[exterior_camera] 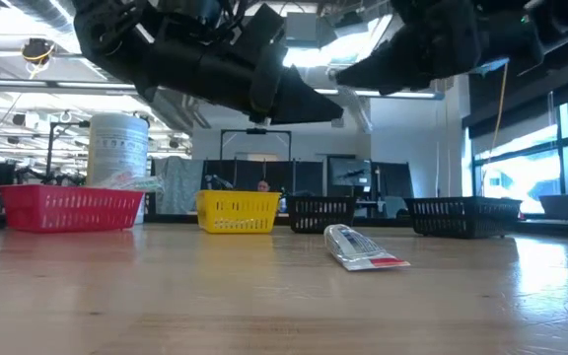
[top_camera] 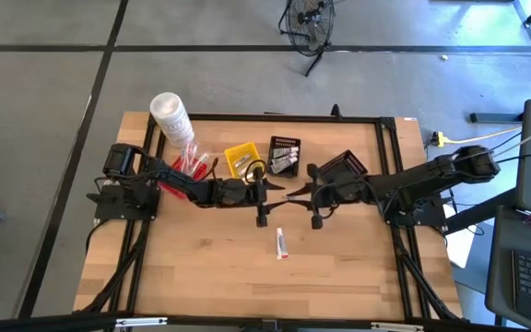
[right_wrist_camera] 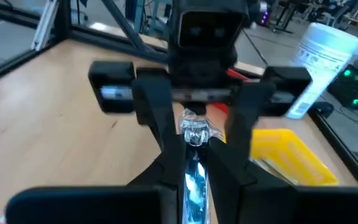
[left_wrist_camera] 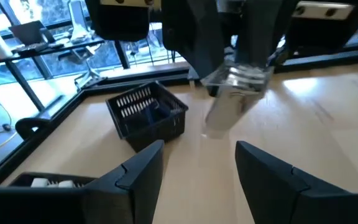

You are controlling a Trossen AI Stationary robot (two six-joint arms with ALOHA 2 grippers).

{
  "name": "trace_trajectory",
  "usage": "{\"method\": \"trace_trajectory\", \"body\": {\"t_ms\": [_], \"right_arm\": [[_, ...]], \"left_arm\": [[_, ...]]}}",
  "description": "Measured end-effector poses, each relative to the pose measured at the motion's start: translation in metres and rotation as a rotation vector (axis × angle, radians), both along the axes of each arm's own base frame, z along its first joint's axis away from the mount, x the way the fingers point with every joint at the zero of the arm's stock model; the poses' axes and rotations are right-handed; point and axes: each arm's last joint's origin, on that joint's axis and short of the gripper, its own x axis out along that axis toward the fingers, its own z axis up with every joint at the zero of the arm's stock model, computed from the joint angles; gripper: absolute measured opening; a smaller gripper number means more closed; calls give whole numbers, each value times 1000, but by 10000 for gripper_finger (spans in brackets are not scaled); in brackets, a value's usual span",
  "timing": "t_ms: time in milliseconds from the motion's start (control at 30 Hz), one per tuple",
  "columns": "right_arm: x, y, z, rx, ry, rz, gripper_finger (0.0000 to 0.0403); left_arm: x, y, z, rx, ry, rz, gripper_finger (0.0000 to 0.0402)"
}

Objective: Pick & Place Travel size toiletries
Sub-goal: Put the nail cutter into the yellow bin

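Clearly mid-handover: right gripper (right_wrist_camera: 194,165) was pinched shut on a clear-wrapped sachet (left_wrist_camera: 232,93), held out crimped end first so the other arm could take it. Left gripper (left_wrist_camera: 197,165) faced it just beyond the sachet's free end, fingers partly open, gripping nothing, lined up to receive, I judged. Both hung above the table (top_camera: 201,267) near its middle, tips almost meeting. Sachet looked slim, silvery, crinkled, shiny film, seam bunched at the tip. Just below and beside the grippers lay a white mini tube (top_camera: 282,243) with a red end, flat on the wood. Farther out sat yellow basket (top_camera: 241,159), black basket (top_camera: 285,154), red basket (exterior_camera: 67,207), white tub (top_camera: 170,117).
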Motion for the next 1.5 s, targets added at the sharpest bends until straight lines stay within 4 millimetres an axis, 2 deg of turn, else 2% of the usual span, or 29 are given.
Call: {"method": "trace_trajectory", "body": {"t_ms": [367,533,700,1000,1200,1367,1500], "right_arm": [[21,-11,-21,49,-51,-66,51],[29,-10,-20,87,-54,-29,51],[40,-8,-14,139,-71,-13,51],[42,-8,-15,139,-54,-15,52],[42,-8,-16,161,-43,-22,81],[41,-10,-20,150,-13,-68,118],[39,-12,-25,119,41,-135,147]], "left_arm": [[0,0,-1,-2,10,-56,194],[0,0,-1,1,7,-40,185],[0,0,-2,1,21,-47,153],[-1,0,-7,2,68,-46,80],[-1,1,-7,1,70,-41,52],[-2,2,-8,-25,74,7,49],[-4,6,-14,-21,141,59,50]]}}
